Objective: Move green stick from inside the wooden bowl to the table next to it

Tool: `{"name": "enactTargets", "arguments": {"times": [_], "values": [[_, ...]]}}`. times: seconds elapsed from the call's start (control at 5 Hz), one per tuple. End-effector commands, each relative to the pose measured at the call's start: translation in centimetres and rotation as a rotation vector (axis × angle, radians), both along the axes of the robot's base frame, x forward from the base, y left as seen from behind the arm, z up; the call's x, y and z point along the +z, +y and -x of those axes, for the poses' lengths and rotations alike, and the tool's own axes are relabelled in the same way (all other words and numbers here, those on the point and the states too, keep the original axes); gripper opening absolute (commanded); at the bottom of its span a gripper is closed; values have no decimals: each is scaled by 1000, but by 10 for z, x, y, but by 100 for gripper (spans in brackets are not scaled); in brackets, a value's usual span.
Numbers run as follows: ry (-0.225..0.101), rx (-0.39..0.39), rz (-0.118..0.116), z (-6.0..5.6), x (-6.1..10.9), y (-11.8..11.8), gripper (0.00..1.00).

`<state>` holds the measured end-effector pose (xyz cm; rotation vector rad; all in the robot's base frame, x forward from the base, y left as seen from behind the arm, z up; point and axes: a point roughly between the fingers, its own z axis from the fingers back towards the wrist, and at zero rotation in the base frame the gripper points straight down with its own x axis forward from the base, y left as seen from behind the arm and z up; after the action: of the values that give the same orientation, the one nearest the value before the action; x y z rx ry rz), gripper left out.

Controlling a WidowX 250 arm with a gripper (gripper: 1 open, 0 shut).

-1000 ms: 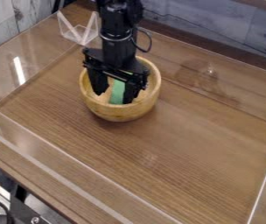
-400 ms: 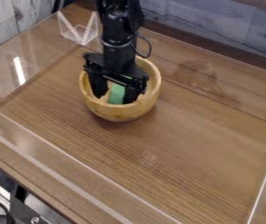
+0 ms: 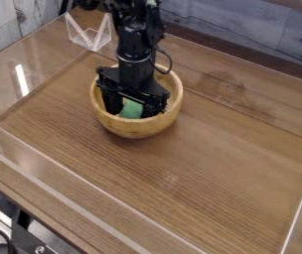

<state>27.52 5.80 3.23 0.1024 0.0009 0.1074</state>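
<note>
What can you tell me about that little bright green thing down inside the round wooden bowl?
The small bright green stick looks like a plain, flat-sided block. It lies inside the round light-tan wooden bowl. The black gripper reaches down into the bowl, open, a finger on each side of the stick and partly hiding it; whether they touch it is unclear.

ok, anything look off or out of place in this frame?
Nothing stands out. The wooden bowl sits upright on the table, the green stick lies inside it, and the open gripper straddles the stick. No spill or damage.
</note>
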Motion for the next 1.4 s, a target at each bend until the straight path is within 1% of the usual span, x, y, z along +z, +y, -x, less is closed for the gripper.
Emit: {"name": "enactTargets", "arguments": {"times": [0.0, 1.2], "values": [[-26, -1, -14, -4, 2, -1, 0], [-12, 13, 39, -3, 13, -5, 0]]}}
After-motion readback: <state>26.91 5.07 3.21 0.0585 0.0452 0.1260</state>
